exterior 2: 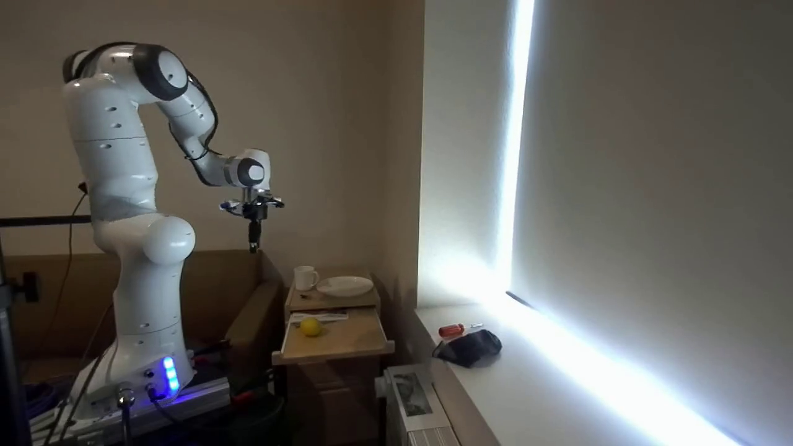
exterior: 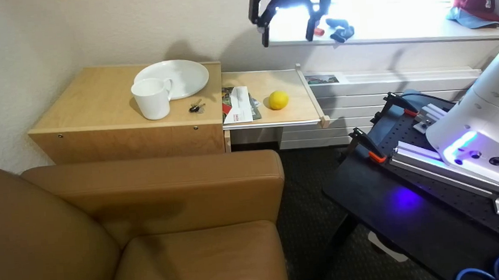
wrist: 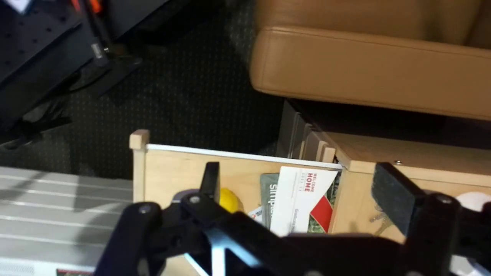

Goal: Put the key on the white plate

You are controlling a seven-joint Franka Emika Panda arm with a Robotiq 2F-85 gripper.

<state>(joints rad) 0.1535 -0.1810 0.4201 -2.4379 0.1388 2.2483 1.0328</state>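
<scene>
The key [exterior: 196,107] lies with its ring on the wooden cabinet top, in front of the white plate [exterior: 189,76]. In an exterior view the key [exterior 2: 303,296] is a small dark spot near the plate [exterior 2: 345,285]. In the wrist view the key [wrist: 381,220] is partly hidden behind the right finger; the plate is mostly hidden by the gripper. My gripper [exterior: 287,40] is open and empty, high above the pulled-out shelf and to the side of the cabinet top. Its fingers stand wide apart in the wrist view [wrist: 299,184].
A white cup [exterior: 151,99] stands beside the plate and key. The lower shelf [exterior: 291,115] holds a yellow ball [exterior: 278,100] and papers [exterior: 241,106]. A brown sofa [exterior: 156,176] stands against the cabinet front. A windowsill [exterior: 399,35] and radiator [exterior: 402,86] are alongside.
</scene>
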